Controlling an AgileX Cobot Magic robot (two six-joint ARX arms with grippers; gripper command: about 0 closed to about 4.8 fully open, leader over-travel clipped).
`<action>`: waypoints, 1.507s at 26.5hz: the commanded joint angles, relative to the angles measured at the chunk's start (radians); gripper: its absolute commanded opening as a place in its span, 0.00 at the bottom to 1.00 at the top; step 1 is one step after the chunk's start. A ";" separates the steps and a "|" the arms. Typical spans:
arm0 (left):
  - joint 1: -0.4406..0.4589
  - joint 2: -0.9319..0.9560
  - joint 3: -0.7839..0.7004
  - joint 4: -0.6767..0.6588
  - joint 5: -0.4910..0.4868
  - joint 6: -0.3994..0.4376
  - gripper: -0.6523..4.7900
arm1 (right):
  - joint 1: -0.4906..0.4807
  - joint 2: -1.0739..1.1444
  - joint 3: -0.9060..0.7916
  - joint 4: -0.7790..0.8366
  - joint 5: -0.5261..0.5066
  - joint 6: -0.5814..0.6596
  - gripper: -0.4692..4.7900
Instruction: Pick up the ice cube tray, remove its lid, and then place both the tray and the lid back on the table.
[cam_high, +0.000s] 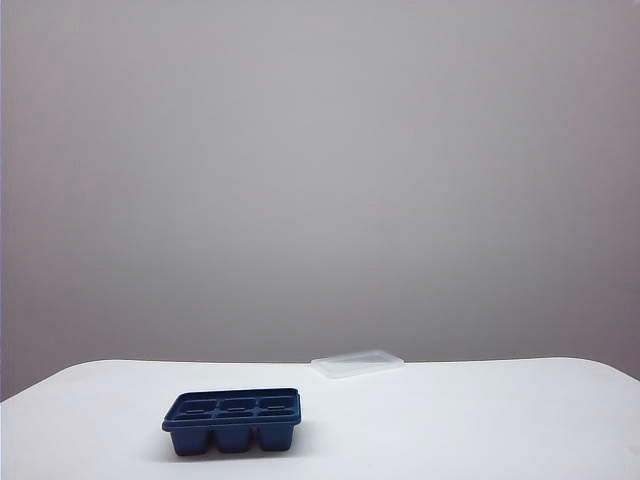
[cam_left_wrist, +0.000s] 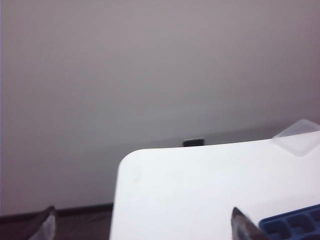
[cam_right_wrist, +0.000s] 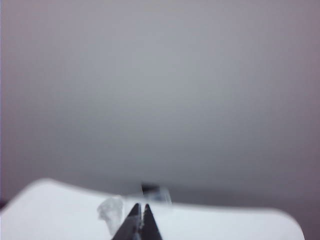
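From the outside camera, the ice cube tray sits upright on the near left part of the white worktop, its six cups uncovered. The lid lies flat near the far edge, right of the tray and well apart from it. Neither arm shows here, so both parts look set down and the job reads as nearly finished; what remains is to pull clear without nudging anything.

On the left wrist camera, the left pincer stands wide apart and holds nothing. One fingertip shows just beside the tray's corner, but it hangs well above and they do not touch. The lid's corner shows farther off. This arm does best to draw away from the tray rather than across it.

On the right wrist camera, the right pincer is pressed together with nothing visibly between the tips. A pale blurred patch sits close by, possibly the lid, too soft to confirm. Lifting before moving sideways keeps that thin sheet where it rests.
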 joint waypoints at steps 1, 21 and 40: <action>0.000 -0.044 -0.062 0.121 0.050 -0.022 1.00 | 0.000 -0.072 -0.063 0.029 0.011 0.007 0.08; 0.000 -0.236 -0.180 0.009 0.115 -0.013 0.91 | -0.008 -0.289 -0.348 -0.071 0.124 0.006 0.08; 0.000 -0.236 -0.180 -0.074 0.135 -0.021 0.11 | -0.244 -0.288 -0.348 -0.134 0.006 0.067 0.09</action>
